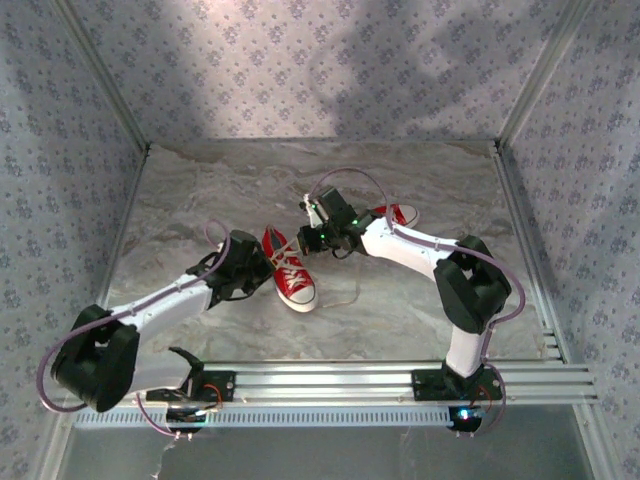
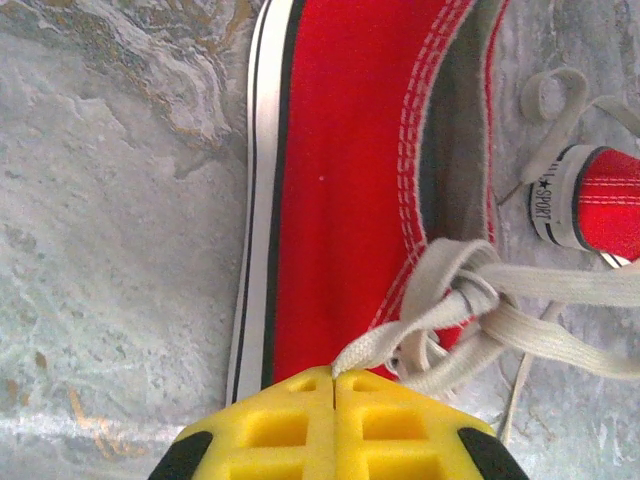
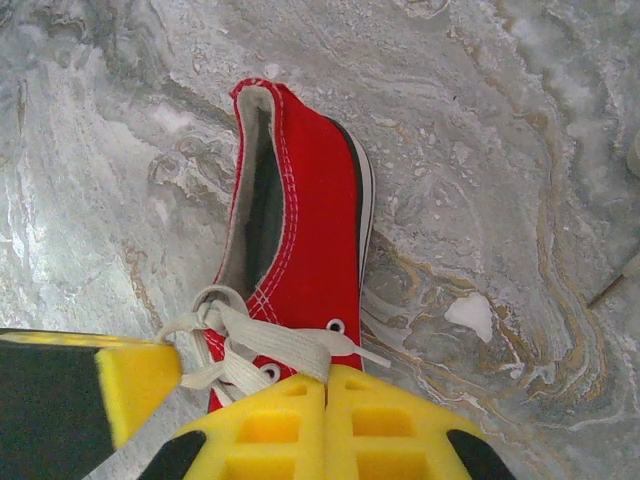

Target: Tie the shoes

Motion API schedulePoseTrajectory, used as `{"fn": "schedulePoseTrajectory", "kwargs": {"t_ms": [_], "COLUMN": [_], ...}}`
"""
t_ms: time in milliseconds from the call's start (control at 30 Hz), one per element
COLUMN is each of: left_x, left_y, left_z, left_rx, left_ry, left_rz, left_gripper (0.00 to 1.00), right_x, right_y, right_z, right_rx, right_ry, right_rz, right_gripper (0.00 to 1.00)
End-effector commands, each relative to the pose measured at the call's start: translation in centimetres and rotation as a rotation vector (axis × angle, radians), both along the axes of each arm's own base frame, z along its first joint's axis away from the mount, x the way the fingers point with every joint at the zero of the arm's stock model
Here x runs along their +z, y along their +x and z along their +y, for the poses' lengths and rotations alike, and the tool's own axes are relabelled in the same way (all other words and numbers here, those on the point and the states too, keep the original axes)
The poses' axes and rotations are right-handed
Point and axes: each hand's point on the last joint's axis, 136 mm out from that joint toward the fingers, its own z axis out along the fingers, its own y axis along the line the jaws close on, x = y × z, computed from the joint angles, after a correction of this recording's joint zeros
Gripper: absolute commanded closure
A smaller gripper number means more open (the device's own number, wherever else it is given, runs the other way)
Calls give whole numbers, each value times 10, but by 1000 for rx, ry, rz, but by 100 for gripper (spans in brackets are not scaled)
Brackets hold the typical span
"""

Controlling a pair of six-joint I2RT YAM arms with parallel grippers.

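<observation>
One red shoe (image 1: 290,272) lies mid-table with its white toe cap pointing toward the near edge. It also appears in the left wrist view (image 2: 340,180) and the right wrist view (image 3: 310,230). My left gripper (image 2: 333,372) is shut on a white lace end beside the loose knot (image 2: 465,295). My right gripper (image 3: 326,372) is shut on another flat lace strand (image 3: 280,345) of the same shoe. From above, the left gripper (image 1: 266,262) and right gripper (image 1: 304,240) flank the lacing. The second shoe (image 1: 400,214) lies behind the right arm, partly hidden.
The marbled tabletop (image 1: 200,200) is walled by patterned panels on three sides. An aluminium rail (image 1: 400,375) runs along the near edge. A loose lace strand (image 1: 356,290) trails right of the shoe. The other shoe's heel (image 2: 590,195) lies well away from the knot.
</observation>
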Motion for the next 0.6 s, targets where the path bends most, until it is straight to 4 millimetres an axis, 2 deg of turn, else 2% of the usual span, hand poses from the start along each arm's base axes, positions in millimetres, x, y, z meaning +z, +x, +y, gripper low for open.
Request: {"fn": "schedulePoseTrajectory", "kwargs": {"t_ms": [0,267,433,567], "left_x": [-8,-12,0,10], "left_y": [2,5,7,5], "left_z": [-1,7,7,16], "left_rx": [-15,14,26,58], "left_ry": [-3,29,10,22], "left_rz": [-1,3,-28,-52], "left_gripper": [100,99,79,67], "right_x": [1,3,11,16], "right_y": [4,1,-5,-13], "right_z": [3,6,15,23], "right_rx": [10,23,67,125], "right_ry": [-25,-21,17,45], "right_rz": [-19,-21,-48,-82], "right_gripper": [100,100,100,100]}}
